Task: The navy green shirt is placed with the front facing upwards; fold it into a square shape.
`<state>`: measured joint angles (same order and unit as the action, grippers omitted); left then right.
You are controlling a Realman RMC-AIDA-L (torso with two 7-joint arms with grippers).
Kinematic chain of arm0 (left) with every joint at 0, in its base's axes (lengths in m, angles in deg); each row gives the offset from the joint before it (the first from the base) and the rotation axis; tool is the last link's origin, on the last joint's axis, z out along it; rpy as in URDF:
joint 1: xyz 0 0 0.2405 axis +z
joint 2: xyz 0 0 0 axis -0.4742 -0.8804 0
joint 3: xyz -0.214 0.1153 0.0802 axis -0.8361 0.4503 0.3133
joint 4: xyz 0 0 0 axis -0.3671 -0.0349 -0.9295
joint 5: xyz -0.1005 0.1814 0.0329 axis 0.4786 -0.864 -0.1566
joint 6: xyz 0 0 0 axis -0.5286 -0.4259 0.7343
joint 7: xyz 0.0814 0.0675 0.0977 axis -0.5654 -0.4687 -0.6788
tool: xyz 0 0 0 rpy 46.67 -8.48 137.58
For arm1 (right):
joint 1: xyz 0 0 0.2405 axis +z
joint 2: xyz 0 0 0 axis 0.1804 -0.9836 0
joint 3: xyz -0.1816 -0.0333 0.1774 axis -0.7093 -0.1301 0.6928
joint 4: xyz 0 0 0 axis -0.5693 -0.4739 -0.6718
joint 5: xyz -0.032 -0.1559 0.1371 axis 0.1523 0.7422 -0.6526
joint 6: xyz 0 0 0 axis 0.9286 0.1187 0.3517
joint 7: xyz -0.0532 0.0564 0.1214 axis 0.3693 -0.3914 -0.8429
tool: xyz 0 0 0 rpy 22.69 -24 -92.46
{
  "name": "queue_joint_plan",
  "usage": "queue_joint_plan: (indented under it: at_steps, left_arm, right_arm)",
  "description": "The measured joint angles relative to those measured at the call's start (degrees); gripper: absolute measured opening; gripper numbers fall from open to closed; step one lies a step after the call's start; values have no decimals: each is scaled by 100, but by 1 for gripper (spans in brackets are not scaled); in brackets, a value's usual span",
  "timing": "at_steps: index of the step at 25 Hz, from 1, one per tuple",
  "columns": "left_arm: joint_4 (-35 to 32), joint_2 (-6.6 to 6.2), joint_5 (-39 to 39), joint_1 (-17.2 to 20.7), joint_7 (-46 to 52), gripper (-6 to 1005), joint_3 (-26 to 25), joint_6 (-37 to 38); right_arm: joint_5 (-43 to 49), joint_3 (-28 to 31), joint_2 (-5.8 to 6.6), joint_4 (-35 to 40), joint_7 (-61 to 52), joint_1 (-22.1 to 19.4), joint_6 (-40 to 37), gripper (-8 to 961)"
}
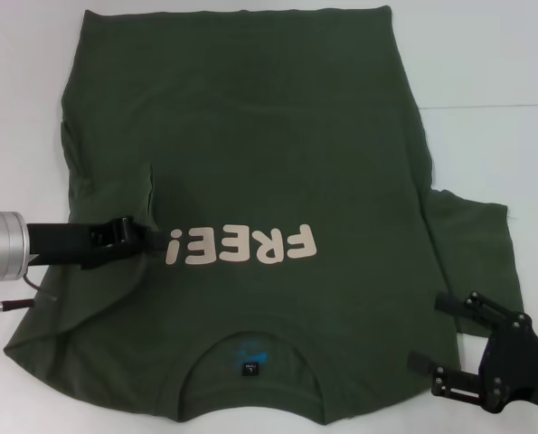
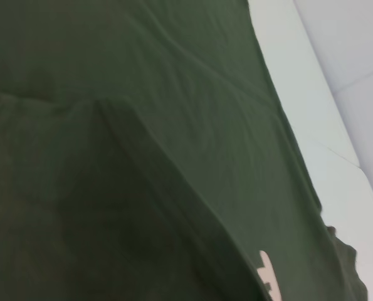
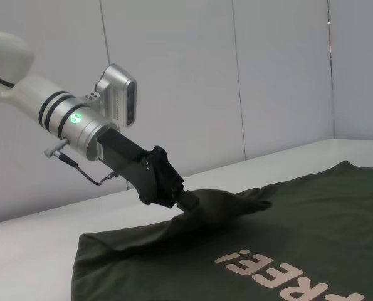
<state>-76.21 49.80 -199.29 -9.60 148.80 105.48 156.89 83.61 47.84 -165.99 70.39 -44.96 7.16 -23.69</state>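
The white table (image 1: 486, 54) carries the navy green shirt (image 1: 250, 136), spread front side up, lettering visible, one sleeve lying flat on the surface.

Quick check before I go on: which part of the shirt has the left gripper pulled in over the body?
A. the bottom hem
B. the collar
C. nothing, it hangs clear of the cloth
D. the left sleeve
D: the left gripper pinches the navy green shirt by its left sleeve, drawn in beside the lettering.
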Motion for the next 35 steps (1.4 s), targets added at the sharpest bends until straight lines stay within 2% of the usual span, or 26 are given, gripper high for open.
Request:
queue_joint_plan:
  at_steps: [4,8,12,18,22,26,28,29,32,35]
  left_arm:
    - [18,11,25,63,-12,4,-37,-132]
    - [21,-26,288,174,-199,141,-76,-183]
    - [9,-78,871,385,-566,257,-83,-116]
    - [-29,-296,1983,853,-1624,436,-251,807]
    - [-46,-417,1998,994,-1772,602,-892,1586]
    - [-11,-643,1718,1077,-1634,745,-1239,2252]
    - [2,-686,1591,1104,-1836,813,-1264,2619]
    - [0,-677,1573,1131,-2106,813,-1260,2835]
    - [-56,-578,1566,1281,-3098,813,-1112,3219]
    - [-149,-484,1526,1420,-3776,813,-892,3240]
  right_arm:
    - [-2,2,-2,-8,1,2,2,927]
    - [-3,3,-3,-10,3,3,9,927]
    - [-3,3,-3,-10,-4,2,-4,927]
    - [-189,20,14,38,-624,21,-177,928]
    - [-323,20,41,316,-1585,113,-387,928]
    - [-305,-22,59,808,-3060,316,-433,927]
    - [-233,-98,125,1085,-3941,478,-454,927]
    - [-196,-151,174,1216,-4363,566,-480,927]
    - [-95,-330,360,1511,-5513,794,-640,926]
    - [15,-396,591,1669,-6551,991,-769,926]
